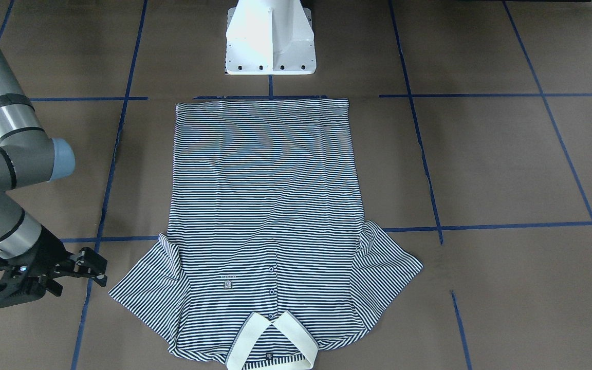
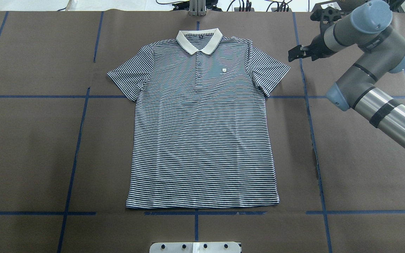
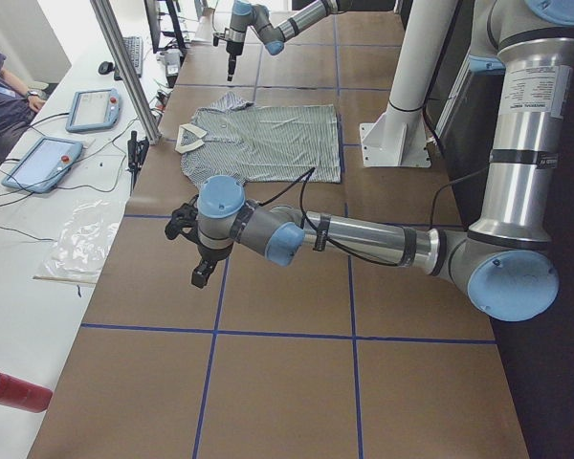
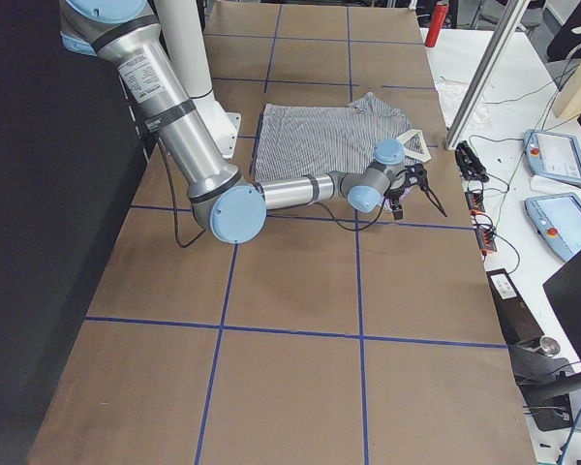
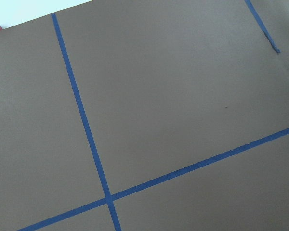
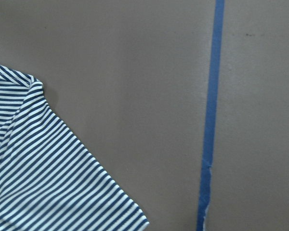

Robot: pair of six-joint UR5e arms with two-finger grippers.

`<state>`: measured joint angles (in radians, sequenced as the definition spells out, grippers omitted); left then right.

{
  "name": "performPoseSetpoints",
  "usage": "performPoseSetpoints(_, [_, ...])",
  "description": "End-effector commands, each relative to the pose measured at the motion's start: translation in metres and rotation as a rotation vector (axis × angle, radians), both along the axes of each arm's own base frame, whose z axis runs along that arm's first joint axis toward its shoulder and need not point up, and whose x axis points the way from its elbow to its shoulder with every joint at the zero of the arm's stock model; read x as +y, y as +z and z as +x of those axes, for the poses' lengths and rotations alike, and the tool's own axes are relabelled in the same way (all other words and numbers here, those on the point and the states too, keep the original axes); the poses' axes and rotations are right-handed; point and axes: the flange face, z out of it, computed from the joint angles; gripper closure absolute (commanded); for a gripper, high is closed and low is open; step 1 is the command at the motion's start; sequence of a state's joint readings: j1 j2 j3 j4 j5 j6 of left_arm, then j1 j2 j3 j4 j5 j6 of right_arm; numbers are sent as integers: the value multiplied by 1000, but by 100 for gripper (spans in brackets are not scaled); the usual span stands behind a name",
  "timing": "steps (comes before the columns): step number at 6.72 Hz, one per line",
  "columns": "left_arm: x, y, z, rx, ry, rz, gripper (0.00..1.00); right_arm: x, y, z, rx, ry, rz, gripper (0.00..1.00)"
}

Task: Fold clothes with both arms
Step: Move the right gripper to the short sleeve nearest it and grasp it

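Right gripper (image 1: 98, 270) hovers just beside one sleeve (image 1: 147, 288) of the polo shirt (image 1: 265, 205), jaws parted, gripping nothing, clear of the cloth. Shirt lies flat, front up, mid-way along the table (image 1: 506, 164): cream collar (image 1: 270, 344) away from the white pedestal (image 1: 270, 41), hem towards it. Left gripper (image 3: 201, 275) hangs over the table, well apart from the shirt; it holds nothing, though whether its jaws are open cannot be judged.

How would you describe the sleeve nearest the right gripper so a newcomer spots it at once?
On the brown table with blue tape lines, the striped polo shirt lies flat, collar away from the robot. The sleeve is the spread one on the robot's right, its corner pointing toward the right gripper; the other sleeve has no gripper nearby.
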<state>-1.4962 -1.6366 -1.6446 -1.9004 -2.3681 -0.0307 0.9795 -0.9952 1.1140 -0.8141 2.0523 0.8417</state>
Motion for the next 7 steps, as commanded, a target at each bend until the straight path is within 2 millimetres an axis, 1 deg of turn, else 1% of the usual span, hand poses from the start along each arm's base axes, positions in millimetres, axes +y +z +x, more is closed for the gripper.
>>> performPoseSetpoints(1, [0, -1, 0, -1, 5, 9, 0, -10, -10, -39, 43, 16, 5, 1])
performPoseSetpoints(2, [0, -3, 0, -1, 5, 12, 0, -10, -5, -48, 62, 10, 9, 2])
performPoseSetpoints(4, [0, -4, 0, 0, 8, 17, 0, -4, 3, -54, 74, -10, 11, 4])
performPoseSetpoints(6, [0, -3, 0, -1, 8, 16, 0, -4, 9, -54, 120, -54, 26, 8])
performPoseSetpoints(7, [0, -4, 0, 0, 8, 17, 0, -5, 10, -54, 127, -55, 16, 19])
